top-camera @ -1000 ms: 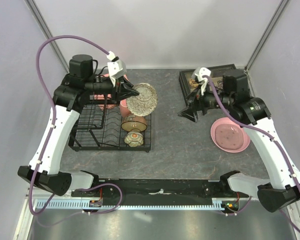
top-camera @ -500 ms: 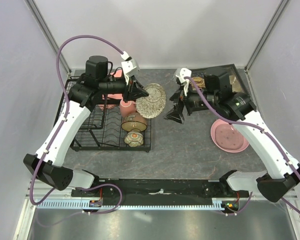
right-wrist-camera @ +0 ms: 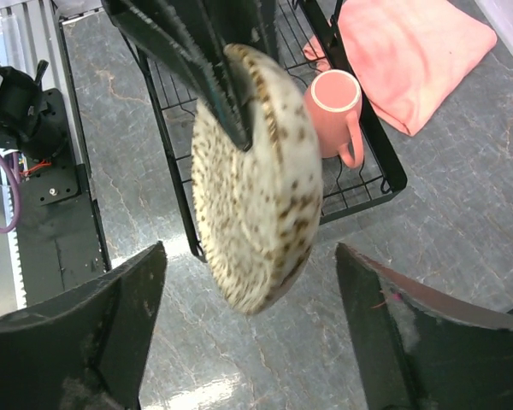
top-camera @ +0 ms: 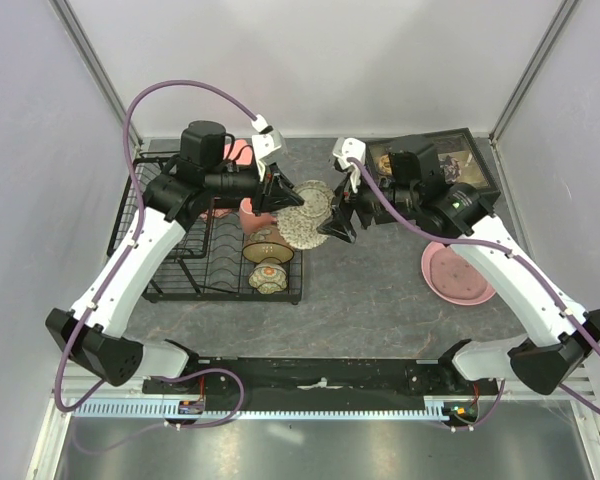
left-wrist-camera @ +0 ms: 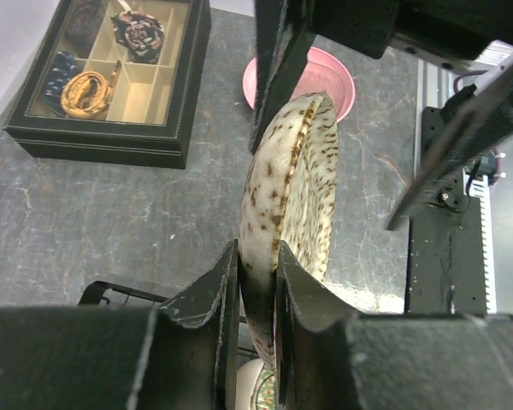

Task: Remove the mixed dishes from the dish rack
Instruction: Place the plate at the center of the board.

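Note:
My left gripper is shut on the rim of the grey speckled bowl and holds it on edge in the air, just right of the black wire dish rack. The wrist view shows both left jaws pinching the bowl. My right gripper is open, its fingers spread either side of the bowl without touching it. The pink mug and the small brown floral bowl sit in the rack. The large pink plate lies flat on the table at the right.
A black compartmented tray of trinkets stands at the back right, also in the left wrist view. A pink folded cloth lies behind the rack. The tabletop is grey stone, with walls on three sides.
My left arm has carried the speckled bowl right, away from the rack. My right gripper has swung left from the trinket tray and now straddles the bowl.

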### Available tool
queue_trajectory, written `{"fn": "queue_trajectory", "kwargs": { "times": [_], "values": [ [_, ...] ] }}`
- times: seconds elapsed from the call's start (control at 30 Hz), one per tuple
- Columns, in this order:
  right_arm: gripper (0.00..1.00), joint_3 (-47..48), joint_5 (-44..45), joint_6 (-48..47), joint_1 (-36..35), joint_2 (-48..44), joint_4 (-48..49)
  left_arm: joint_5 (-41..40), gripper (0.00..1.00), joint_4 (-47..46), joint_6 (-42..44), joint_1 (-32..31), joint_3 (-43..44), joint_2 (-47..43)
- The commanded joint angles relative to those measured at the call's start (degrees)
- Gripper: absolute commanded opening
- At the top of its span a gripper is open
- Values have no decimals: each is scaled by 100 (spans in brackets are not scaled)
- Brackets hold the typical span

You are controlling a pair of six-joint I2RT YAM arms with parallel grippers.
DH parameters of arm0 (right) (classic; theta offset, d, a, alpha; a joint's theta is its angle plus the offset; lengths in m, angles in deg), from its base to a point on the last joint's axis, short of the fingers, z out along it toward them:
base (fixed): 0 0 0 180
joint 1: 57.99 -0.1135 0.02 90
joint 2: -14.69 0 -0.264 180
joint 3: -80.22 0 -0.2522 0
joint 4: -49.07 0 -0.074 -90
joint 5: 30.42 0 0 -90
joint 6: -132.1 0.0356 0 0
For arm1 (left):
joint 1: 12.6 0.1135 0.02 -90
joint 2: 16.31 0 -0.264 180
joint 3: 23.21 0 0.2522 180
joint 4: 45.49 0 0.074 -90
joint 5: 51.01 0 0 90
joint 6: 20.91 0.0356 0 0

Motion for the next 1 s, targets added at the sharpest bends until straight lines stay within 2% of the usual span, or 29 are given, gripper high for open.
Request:
{"fn": "queue_trajectory", "kwargs": {
  "times": [0.0,0.1,0.2,0.3,0.33,0.4,0.43,0.5,0.6,0.63,0.7,0.73,0.77,0.8,0.83,0.97],
  "values": [
    [85,241,215,-59,-99,89,205,249,2,-423,-253,-90,-10,-322],
    [77,258,232,-68,-143,125,214,284,1,-458,-279,-116,-45,-384],
    [64,258,302,-103,-160,151,196,293,1,-458,-288,-125,-36,-410],
    [35,241,373,-129,-169,169,161,302,2,-458,-288,-134,-80,-436],
    [21,223,408,-129,-169,169,178,310,1,-475,-288,-134,-115,-437],
    [10,197,434,-120,-161,151,178,319,2,-502,-288,-134,-133,-454],
    [1,179,461,-112,-169,151,187,319,1,-510,-288,-134,-159,-454],
    [0,109,513,-111,-161,98,213,319,4,-519,-288,-134,-176,-463],
    [0,-40,610,-111,-161,2,293,284,21,-589,-306,-134,-238,-507],
    [0,-84,645,-111,-169,-59,319,267,39,-607,-306,-134,-282,-516],
    [0,-198,837,-120,-161,-95,345,214,52,-633,-315,-134,-299,-550],
    [0,-225,943,-120,-160,-139,354,179,64,-633,-306,-134,-291,-577],
    [0,-286,1014,-120,-160,-156,354,144,69,-642,-306,-134,-300,-595],
    [0,-313,1180,-120,-169,-183,354,74,72,-642,-280,-134,-291,-612],
    [0,-365,1242,-138,-169,-235,363,38,78,-642,-271,-134,-291,-673],
    [0,-672,1489,-85,-20,-455,424,-76,83,-607,-148,-125,-300,-823]
  ]
}}
